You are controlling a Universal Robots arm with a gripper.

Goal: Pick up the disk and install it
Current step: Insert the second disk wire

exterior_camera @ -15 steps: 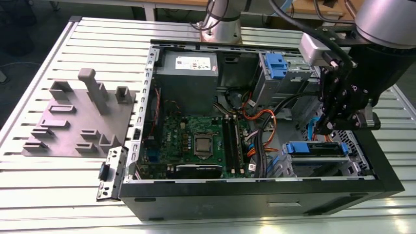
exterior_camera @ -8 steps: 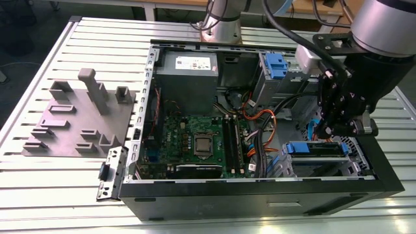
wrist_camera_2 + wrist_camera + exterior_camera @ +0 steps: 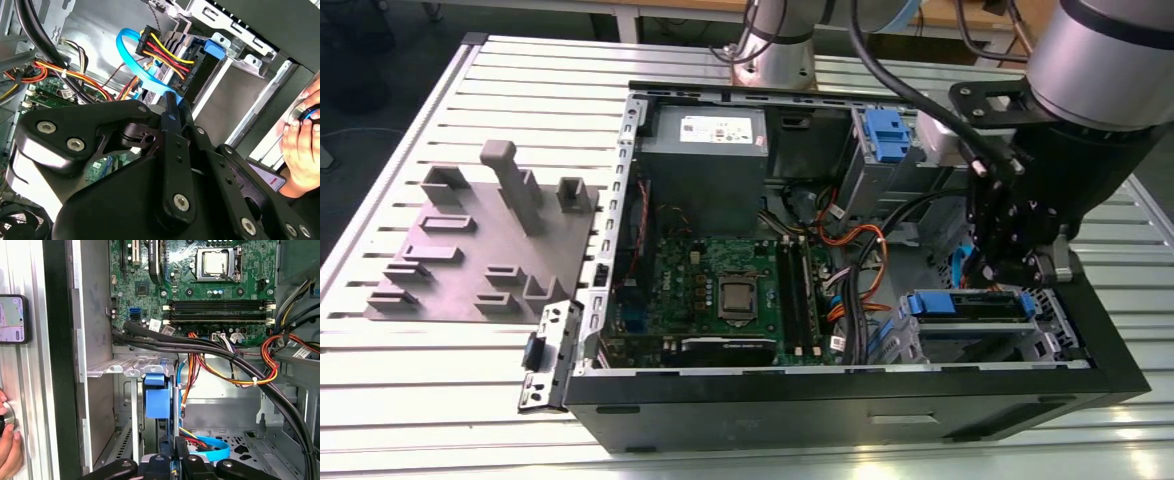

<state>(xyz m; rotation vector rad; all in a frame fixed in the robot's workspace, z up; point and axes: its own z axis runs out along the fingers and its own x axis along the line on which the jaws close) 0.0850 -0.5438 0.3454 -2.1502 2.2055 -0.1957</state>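
Observation:
The disk (image 3: pixel 969 305) sits in the drive cage at the near corner of the open computer case, on the exterior view's right, with its blue carrier front facing the motherboard. In the first wrist view the disk's blue carrier (image 3: pixel 157 400) stands in the metal cage slot. My gripper (image 3: pixel 1023 268) hangs just above and beside the cage. Its dark fingers (image 3: pixel 178 456) lie close together, closed on a blue data cable, a short way from the carrier's end. In the second wrist view the gripper (image 3: pixel 171 106) holds the curved blue data cable (image 3: pixel 135 60) near a black power connector (image 3: pixel 167 60).
Bundled cables (image 3: pixel 235 365) cross between the cage and the motherboard (image 3: pixel 727 290). A second blue carrier (image 3: pixel 886 135) sits in the far bay. A grey fixture plate (image 3: pixel 480 240) lies on the slatted table. A person's hand (image 3: pixel 300 145) and a phone (image 3: pixel 12 319) are beside the case.

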